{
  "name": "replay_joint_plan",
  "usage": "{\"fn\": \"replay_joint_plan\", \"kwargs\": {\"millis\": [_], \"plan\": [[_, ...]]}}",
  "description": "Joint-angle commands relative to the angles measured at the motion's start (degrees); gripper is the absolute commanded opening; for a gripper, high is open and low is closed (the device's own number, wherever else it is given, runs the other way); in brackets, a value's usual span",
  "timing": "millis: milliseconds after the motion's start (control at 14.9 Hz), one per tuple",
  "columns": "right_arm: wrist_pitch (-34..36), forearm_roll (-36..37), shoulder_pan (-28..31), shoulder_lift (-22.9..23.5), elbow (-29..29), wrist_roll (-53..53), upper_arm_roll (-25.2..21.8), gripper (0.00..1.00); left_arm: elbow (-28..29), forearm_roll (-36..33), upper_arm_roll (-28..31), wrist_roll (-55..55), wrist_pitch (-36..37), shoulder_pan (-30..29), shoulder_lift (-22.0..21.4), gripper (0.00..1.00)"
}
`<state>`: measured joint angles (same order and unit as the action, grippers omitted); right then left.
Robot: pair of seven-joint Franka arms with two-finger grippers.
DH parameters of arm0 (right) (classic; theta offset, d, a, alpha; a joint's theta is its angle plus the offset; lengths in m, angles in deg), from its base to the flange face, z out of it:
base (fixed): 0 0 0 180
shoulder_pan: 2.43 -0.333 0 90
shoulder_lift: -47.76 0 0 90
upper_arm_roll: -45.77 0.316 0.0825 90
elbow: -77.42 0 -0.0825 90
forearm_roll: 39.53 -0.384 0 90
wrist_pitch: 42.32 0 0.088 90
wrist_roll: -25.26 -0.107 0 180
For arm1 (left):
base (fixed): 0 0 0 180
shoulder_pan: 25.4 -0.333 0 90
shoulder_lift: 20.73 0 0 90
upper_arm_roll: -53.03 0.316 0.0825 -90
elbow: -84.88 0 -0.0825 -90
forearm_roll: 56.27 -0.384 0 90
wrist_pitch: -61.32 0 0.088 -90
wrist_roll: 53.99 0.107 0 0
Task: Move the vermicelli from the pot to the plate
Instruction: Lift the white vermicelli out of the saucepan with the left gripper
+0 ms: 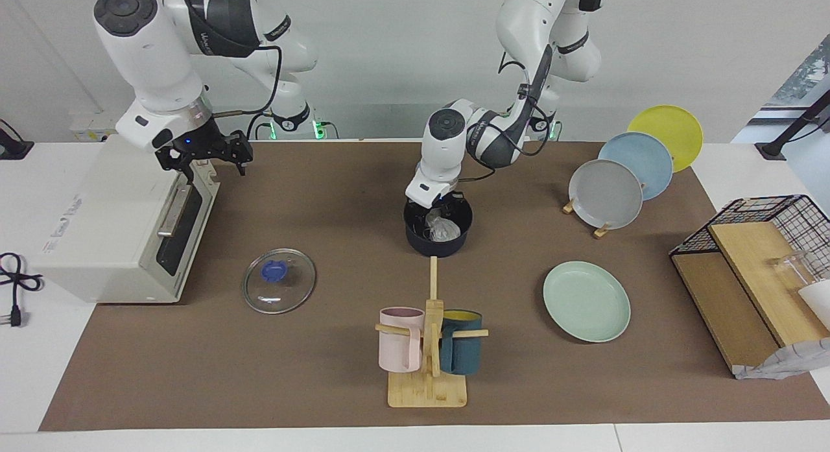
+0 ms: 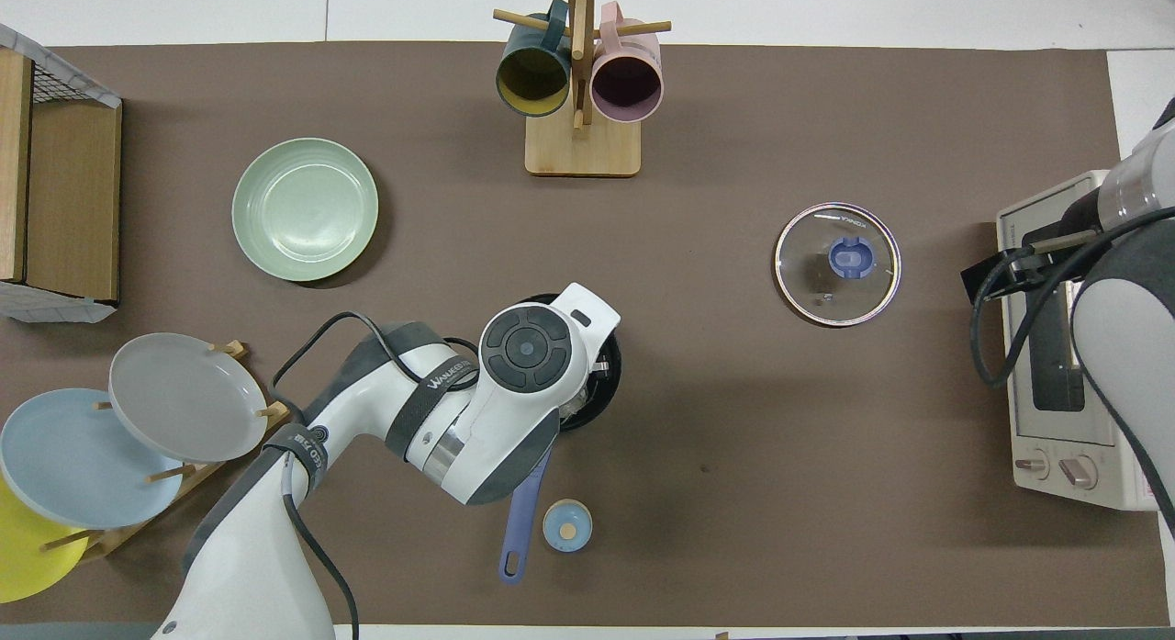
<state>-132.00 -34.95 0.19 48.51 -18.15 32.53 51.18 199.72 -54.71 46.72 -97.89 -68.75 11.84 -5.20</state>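
Left end effector (image 1: 433,217): down in pot (image 1: 438,239), closed on vermicelli (image 1: 444,228).
Right end effector (image 1: 206,157): raised over oven (image 1: 110,225), fingers apart, empty.
Plate (image 1: 586,301): bare.
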Motion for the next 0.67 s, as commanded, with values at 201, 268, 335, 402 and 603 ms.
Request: {"fn": "replay_joint_plan", "kwargs": {"millis": [201,268,335,402,603], "plan": [[1.26,-1.24,-2.36,-0.13,0.03,-1.21,-3.82,1.0,-9.26,-0.16,0.33,2.86,16.83,-4.01,-5.76,0.0],[1.53,-1.24,-2.36,-0.48,-0.23,-2.17,-3.83,1.0,-11.71,0.54,0.24,3.12,20.79,-4.88,-6.38,0.0],[2.14,-1.24,-2.36,-1.1,-0.58,-3.22,-3.83,1.0,-14.61,1.93,0.33,3.82,24.22,-5.94,-6.82,0.0],[2.32,-1.24,-2.18,-1.8,-1.28,-3.49,-3.83,1.0,-17.6,3.08,0.42,6.18,27.82,-7.77,-7.0,0.0],[1.18,-1.24,-1.74,-2.51,-1.91,-3.32,-3.91,1.0,-24.73,5.19,0.59,16.71,36.63,-17.16,-6.83,0.0]]}}
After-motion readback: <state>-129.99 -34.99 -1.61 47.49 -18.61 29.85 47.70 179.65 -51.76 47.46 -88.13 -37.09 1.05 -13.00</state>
